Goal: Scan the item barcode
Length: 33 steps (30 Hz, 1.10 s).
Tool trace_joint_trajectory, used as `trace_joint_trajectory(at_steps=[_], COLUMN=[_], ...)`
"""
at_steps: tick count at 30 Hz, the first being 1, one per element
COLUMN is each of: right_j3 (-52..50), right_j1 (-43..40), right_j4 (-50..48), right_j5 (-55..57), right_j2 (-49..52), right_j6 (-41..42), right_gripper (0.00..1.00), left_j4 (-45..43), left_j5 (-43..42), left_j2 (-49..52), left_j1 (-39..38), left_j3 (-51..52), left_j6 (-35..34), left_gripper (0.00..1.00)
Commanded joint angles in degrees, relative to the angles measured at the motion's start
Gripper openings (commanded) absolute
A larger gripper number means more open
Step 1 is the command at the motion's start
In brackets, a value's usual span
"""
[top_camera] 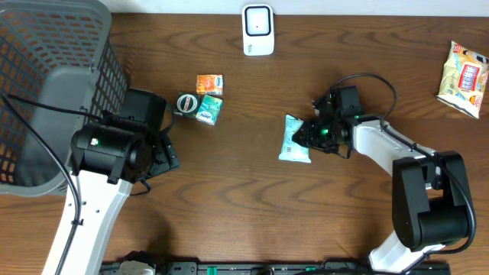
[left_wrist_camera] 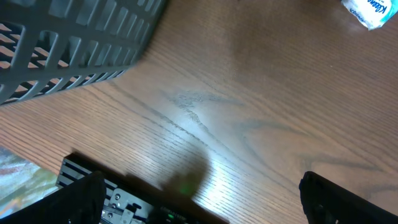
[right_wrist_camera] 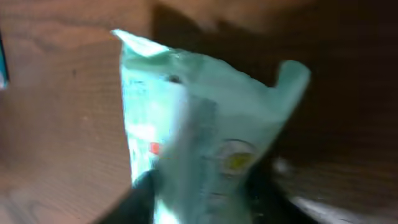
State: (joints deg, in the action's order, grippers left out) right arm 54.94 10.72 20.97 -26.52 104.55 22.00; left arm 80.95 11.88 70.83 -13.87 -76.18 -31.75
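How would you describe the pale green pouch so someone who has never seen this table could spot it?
On the brown wooden table, look below and slightly right of the white scanner, at the tip of the right pincer. The pale green pouch lies there alone: flat and mint-coloured, unlike the small orange pack and teal pack further left or the yellow snack bag far right.

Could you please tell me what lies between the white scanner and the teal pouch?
Nothing: the overhead view shows only bare table between scanner and pouch.
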Motion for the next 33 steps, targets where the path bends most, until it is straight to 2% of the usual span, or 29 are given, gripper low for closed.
trace_joint_trajectory(at_steps=[1, 5, 9, 13, 17, 24, 26, 33], right_j3=[-2.2, -0.8, 4.5, 12.7, 20.1, 21.9, 21.6, 21.4], right_j1=[-0.2, -0.6, -0.7, 0.7, 4.9, 15.1, 17.3, 20.6], right_j4=[-0.6, -0.5, 4.5, 14.0, 23.7, 32.1, 32.3, 33.1], right_j5=[-0.8, -0.9, 0.0, 10.2, 26.4, 60.9, 64.2, 65.3], right_j2=[0.6, 0.3, -1.1, -2.9, -3.3, -2.3, -1.0, 5.8], right_j6=[1.3, 1.3, -0.4, -1.6, -3.0, -0.7, -0.9, -1.5], right_gripper=[0.01, 0.01, 0.01, 0.02, 0.02, 0.02, 0.02, 0.01], left_j4=[0.2, 0.2, 0.2, 0.2, 0.2, 0.2, 0.2, 0.2], left_j5=[-0.3, -0.3, -0.3, -0.3, -0.3, -0.3, -0.3, -0.3], left_j2=[-0.1, -0.1, -0.1, -0.1, -0.1, -0.1, -0.1, -0.1], left_j1=[0.3, 0.3, 0.3, 0.3, 0.3, 0.3, 0.3, 0.3], left_j3=[0.0, 0.0, 0.0, 0.0, 0.0, 0.0, 0.0, 0.0], left_j6=[-0.7, -0.7, -0.7, -0.7, -0.7, -0.7, -0.7, -0.7], left_gripper=[0.98, 0.98, 0.98, 0.97, 0.98, 0.98, 0.97, 0.98])
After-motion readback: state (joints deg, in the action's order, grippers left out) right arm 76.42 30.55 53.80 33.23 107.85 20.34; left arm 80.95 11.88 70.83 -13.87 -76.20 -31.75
